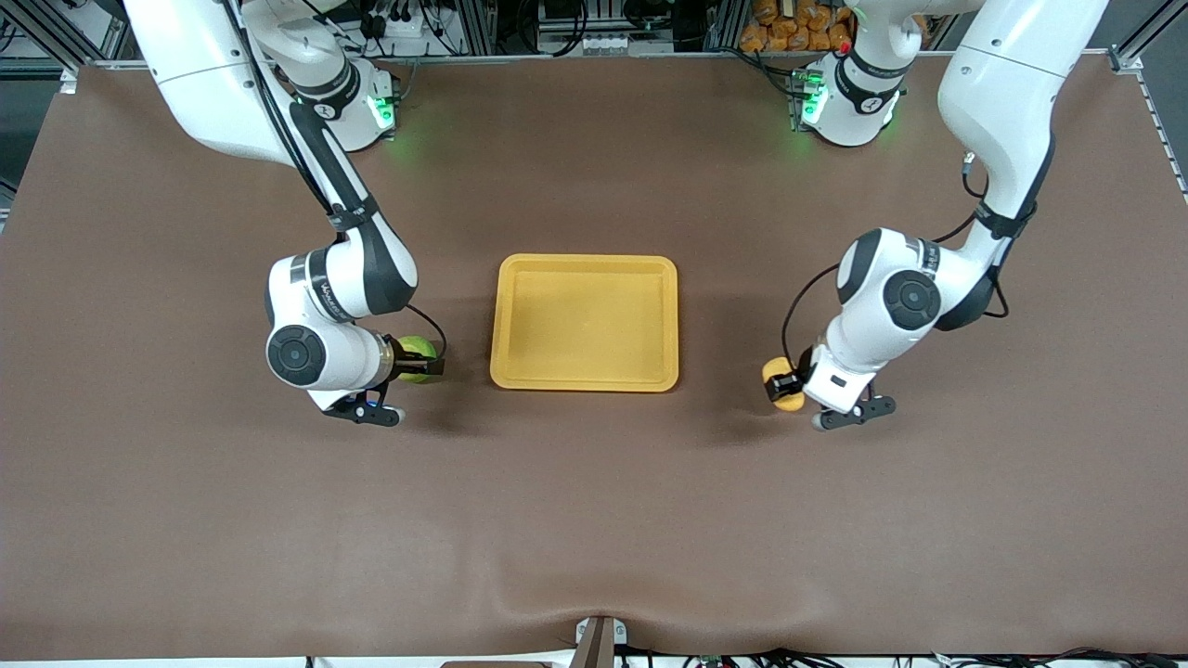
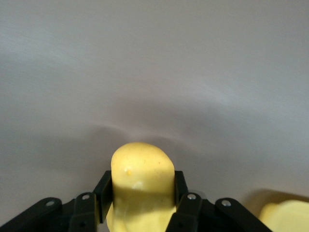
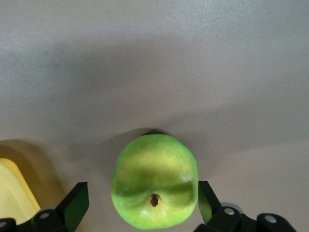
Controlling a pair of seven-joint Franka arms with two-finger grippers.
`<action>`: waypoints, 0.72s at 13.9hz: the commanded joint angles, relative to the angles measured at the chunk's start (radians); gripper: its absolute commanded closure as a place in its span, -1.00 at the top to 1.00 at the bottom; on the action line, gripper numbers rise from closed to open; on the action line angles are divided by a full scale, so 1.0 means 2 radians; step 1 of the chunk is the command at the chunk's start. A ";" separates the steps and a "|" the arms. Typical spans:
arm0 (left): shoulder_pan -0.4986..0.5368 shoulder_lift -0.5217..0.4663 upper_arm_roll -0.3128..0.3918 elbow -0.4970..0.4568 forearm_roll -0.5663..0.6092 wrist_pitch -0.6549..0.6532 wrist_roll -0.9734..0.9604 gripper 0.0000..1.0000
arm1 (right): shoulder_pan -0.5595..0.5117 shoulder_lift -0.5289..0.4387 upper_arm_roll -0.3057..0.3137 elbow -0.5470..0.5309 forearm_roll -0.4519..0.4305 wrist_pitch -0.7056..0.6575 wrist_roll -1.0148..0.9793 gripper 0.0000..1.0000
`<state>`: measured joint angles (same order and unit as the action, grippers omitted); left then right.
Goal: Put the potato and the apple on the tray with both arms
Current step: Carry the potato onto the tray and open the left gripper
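potato (image 2: 141, 186) clamped in left gripper (image 2: 141, 202); right gripper (image 3: 142, 203) straddles apple (image 3: 154, 181).

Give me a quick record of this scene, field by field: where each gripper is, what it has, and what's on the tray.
left gripper: at the left arm's end of the table, beside the tray, fingers shut on the potato
right gripper: at the right arm's end, beside the tray, open, fingers either side of the apple with gaps
tray: mid-table between the two arms, nothing in it
placed so far: neither food
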<state>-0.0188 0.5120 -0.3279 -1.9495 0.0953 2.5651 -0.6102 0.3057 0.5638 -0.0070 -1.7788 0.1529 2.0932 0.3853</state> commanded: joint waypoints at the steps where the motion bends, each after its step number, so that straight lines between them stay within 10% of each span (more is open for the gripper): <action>1: -0.030 0.001 -0.015 0.025 0.003 -0.012 -0.015 -0.96 | 0.003 0.000 -0.002 -0.031 -0.001 0.041 0.005 1.00; 7: -0.137 0.048 -0.009 0.095 0.018 -0.012 -0.041 -0.92 | 0.000 0.008 -0.002 -0.037 -0.002 0.048 0.008 1.00; 10: -0.180 0.057 0.005 0.100 0.019 -0.012 -0.061 -0.91 | -0.003 0.007 -0.001 -0.036 -0.002 0.043 0.008 -0.07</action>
<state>-0.3297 0.5999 -0.3483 -1.7895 0.1050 2.5565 -0.6991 0.3051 0.5764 -0.0115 -1.8441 0.1528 2.1755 0.3864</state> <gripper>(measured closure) 0.458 0.141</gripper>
